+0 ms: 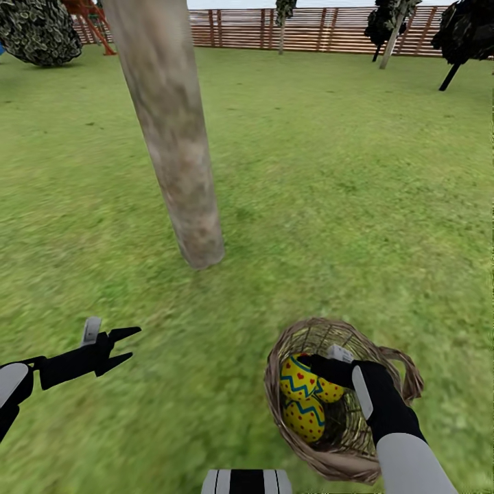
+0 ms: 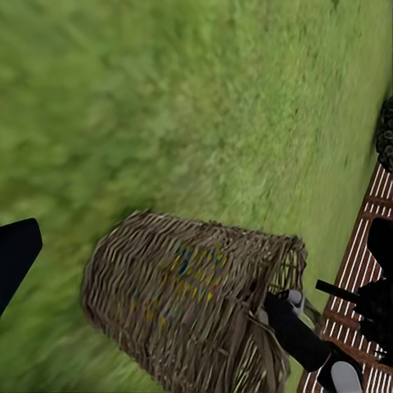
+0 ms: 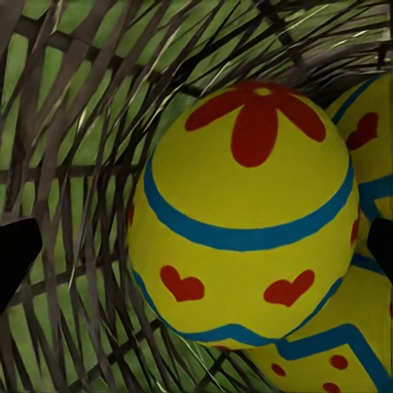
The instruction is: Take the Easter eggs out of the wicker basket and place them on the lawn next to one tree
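Observation:
The wicker basket (image 1: pixel 343 468) sits on the lawn (image 1: pixel 329 206) at the lower right of the head view, a short way from the thick grey-beige trunk of the tree (image 1: pixel 175 137). Three yellow Easter eggs (image 1: pixel 296 379) (image 1: pixel 306 419) (image 1: pixel 330 392) with blue zigzags and red marks lie inside it. My right gripper (image 1: pixel 317 362) reaches into the basket. In the right wrist view it is open (image 3: pixel 196 250), a dark fingertip at either side of one Easter egg (image 3: pixel 246 221), with basket weave (image 3: pixel 74 123) behind. My left gripper (image 1: pixel 134 342) hangs open above the grass to the left, holding nothing, and its camera sees the basket's wall (image 2: pixel 147 286).
A brown slat fence (image 1: pixel 309 31) closes the far side. A dark shrub (image 1: pixel 38 31) and a red playset (image 1: pixel 92 17) stand at the back left; thin-trunked trees (image 1: pixel 391 34) and dark bushes (image 1: pixel 466 31) at the back right. Grass stretches all around the trunk.

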Available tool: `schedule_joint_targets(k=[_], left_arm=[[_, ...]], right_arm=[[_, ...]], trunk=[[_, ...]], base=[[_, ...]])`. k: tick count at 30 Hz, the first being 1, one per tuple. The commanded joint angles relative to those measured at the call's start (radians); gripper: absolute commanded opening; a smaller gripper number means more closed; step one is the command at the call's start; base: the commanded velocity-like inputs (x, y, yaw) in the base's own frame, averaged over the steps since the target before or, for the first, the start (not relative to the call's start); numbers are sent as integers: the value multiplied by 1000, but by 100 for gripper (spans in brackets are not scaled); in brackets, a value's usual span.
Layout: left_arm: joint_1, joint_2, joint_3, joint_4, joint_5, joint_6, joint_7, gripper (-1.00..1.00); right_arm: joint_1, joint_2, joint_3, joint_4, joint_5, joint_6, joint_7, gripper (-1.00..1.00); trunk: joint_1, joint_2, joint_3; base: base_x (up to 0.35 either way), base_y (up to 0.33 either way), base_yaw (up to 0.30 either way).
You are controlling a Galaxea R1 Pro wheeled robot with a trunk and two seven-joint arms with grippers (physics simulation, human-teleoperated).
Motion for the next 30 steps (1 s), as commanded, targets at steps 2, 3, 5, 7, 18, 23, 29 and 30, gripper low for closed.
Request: schedule_joint_targets(k=[2,3,5,7,18,23,29,30], left_arm=[[0,0,1,0,-9,4,-10,100],[0,0,0,0,-9,4,-9,100],[0,0,-1,0,-9,3,-9,100],[0,0,-1,0,-9,3,-9,100],[0,0,-2,0,-9,4,-10,100],[0,0,-2,0,-9,4,-9,100],[0,0,-2,0,-8,3,-10,100],[0,-1,-2,0,-7,3,-10,100]], right_arm=[[-1,1,-5,-1,-1,6,3,100],[-1,1,-5,-1,-1,6,3,100],[-1,1,-5,-11,-1,6,3,100],[-1,1,-6,-19,-1,6,4,100],[-1,1,-7,-33,-1,7,5,100],[-1,1,-8,-34,-1,6,5,100],[-1,1,-8,-34,-1,6,5,100],[-1,1,-7,-33,-1,6,5,100]], trunk=[[0,0,-2],[0,0,-3],[0,0,-3],[0,0,-3],[0,0,-4],[0,0,-4],[0,0,-5],[0,0,-5]], base=[[1,-1,-37],[1,-1,-19],[0,0,-8],[0,0,-3],[0,0,-50],[0,0,-1],[0,0,0],[0,0,0]])
